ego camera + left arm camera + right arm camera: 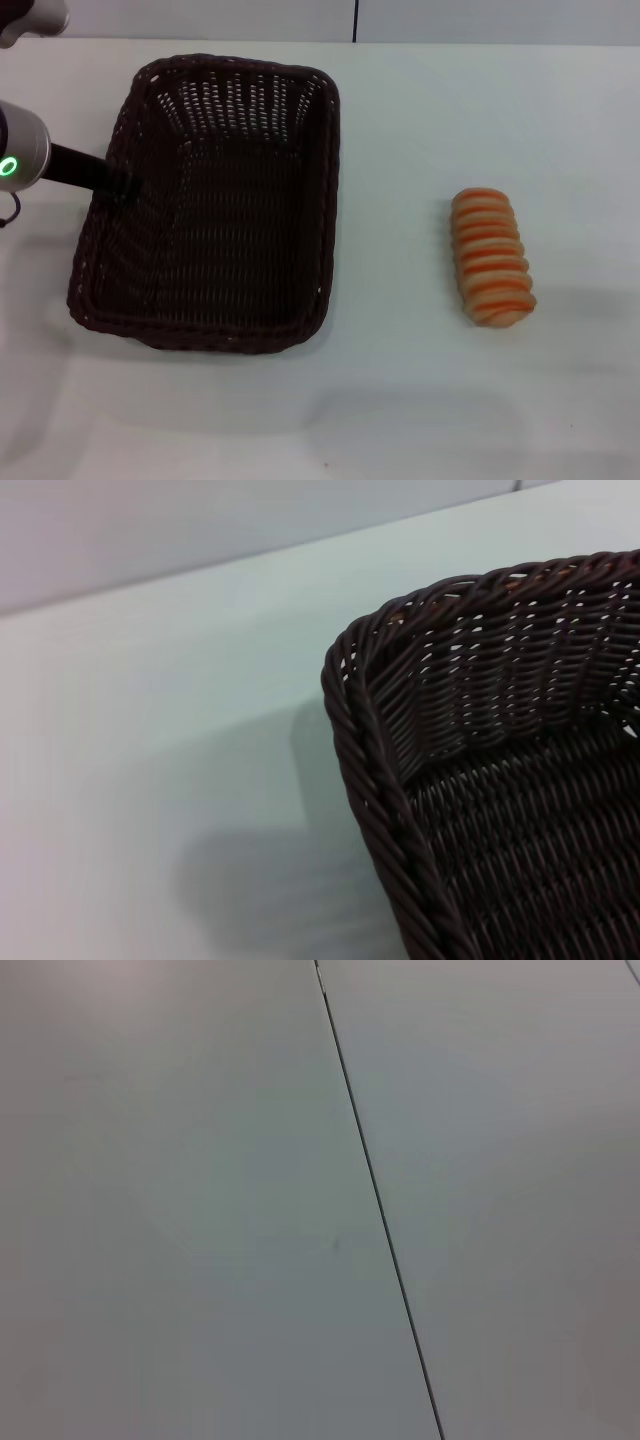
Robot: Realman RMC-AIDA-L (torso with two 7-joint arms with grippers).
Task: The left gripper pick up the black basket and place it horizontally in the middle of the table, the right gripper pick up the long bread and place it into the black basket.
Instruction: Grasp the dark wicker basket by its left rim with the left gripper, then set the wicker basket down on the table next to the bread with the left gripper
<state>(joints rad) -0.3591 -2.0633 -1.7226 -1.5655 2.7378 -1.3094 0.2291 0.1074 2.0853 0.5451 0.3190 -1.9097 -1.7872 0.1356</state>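
Black basket [215, 200]: lengthwise on table [400, 410], left half, empty, not yet turned. Left gripper [122, 187]: at its left rim; finger state cannot tell. Long bread [490, 257]: right half, untouched. Right gripper: unseen.

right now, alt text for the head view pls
A large dark woven wicker basket sits left on the plain white table, the left arm's black pincer at its left rim. A small orange-and-cream striped loaf lies apart on the right.
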